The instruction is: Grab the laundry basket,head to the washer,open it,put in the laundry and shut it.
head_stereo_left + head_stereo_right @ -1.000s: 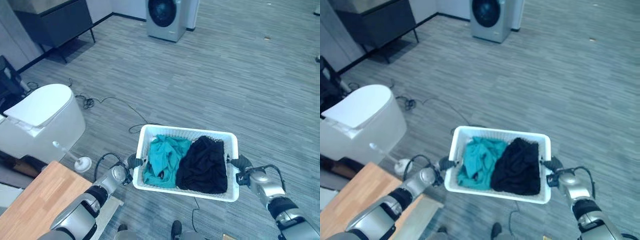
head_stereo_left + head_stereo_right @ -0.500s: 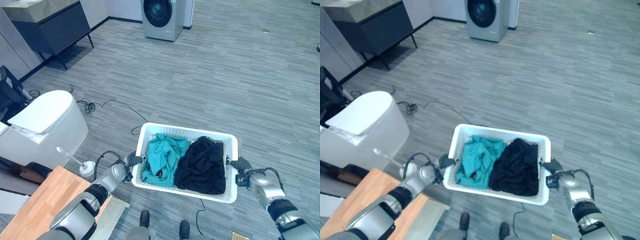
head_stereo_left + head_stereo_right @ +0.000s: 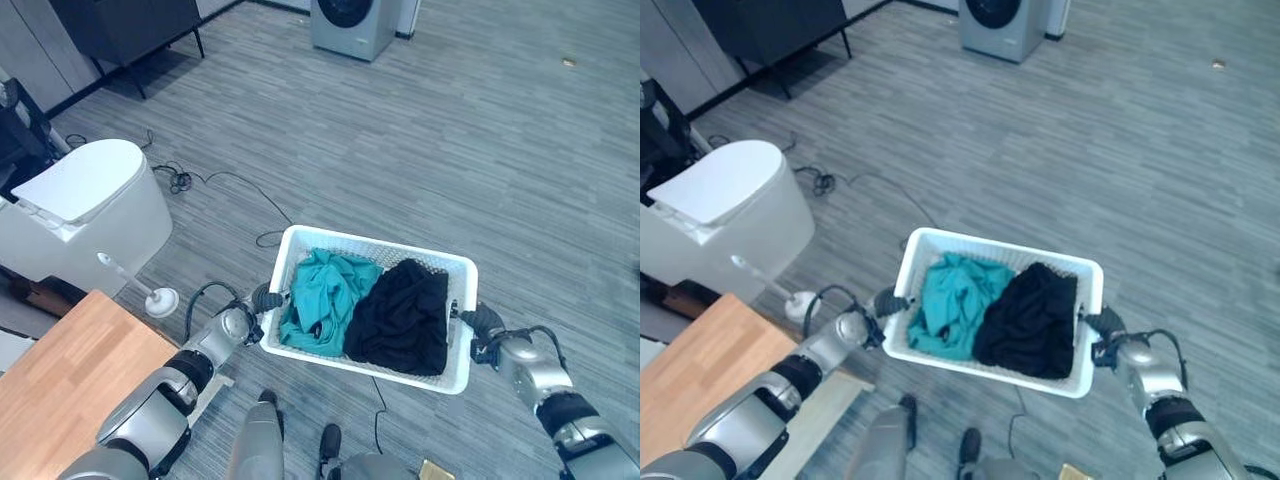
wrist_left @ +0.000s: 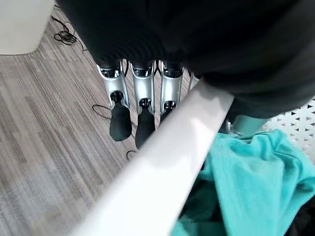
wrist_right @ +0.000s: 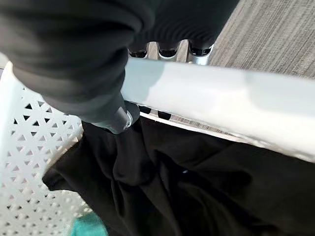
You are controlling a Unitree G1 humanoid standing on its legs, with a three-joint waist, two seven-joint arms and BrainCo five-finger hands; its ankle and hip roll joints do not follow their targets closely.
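A white laundry basket (image 3: 372, 243) hangs above the grey floor between my two hands. A teal garment (image 3: 325, 298) lies in its left half and a black garment (image 3: 402, 312) in its right half. My left hand (image 3: 262, 300) grips the basket's left rim (image 4: 162, 162), fingers (image 4: 142, 98) outside and thumb inside by the teal cloth (image 4: 256, 182). My right hand (image 3: 480, 323) grips the right rim (image 5: 221, 103), its thumb (image 5: 115, 118) inside over the black cloth (image 5: 187, 196). The silver washer (image 3: 355, 25), door shut, stands far ahead at the upper edge.
A white toilet (image 3: 85, 215) with a brush (image 3: 150, 295) beside it stands to the left. A wooden table (image 3: 60, 370) lies at the lower left, and a dark cabinet (image 3: 130, 20) at the upper left. A black cable (image 3: 200, 180) trails over the floor.
The view has shifted slightly, so the washer now sits a little further right at the upper edge. Both hands still hold the basket the same way.
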